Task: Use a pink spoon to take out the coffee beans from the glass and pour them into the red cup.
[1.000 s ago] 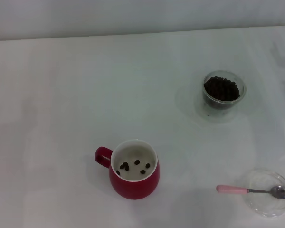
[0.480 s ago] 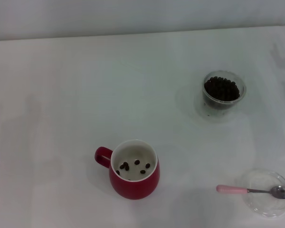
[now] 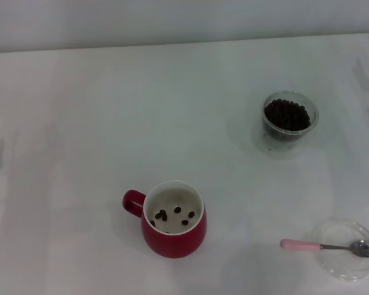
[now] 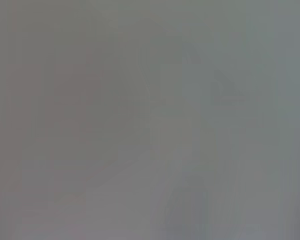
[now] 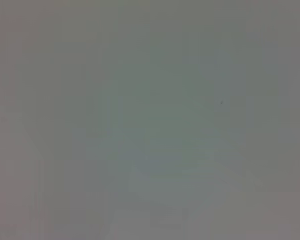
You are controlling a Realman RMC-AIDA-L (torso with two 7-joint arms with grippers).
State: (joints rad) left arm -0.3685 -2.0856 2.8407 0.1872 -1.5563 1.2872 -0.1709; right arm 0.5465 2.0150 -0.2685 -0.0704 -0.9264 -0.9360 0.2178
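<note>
Looking down from the head view, the red cup [image 3: 173, 219] stands upright on the white table [image 3: 80, 123], near the front and a little left of the middle, with its loop handle turned to the robot's left. A few coffee beans [image 3: 172, 215] lie loose on its cream inside. The glass [image 3: 289, 120] stands well apart from it, farther back and to the right, and it is filled with a dark heap of beans. At the front right corner there is a flat clear dish [image 3: 344, 249]. The pink spoon [image 3: 328, 246] lies across it: the metal bowl rests inside the dish, and the pink handle end sticks out over the rim toward the left, above the table. No gripper and no arm appear in this view, so both pincers are out of sight, and I cannot tell if they are released or clenched. The left wrist view shows only a plain grey surface with faint shadows, and nothing of the task can be made out there. The right wrist view is the same, a flat grey field without any object or finger.
</note>
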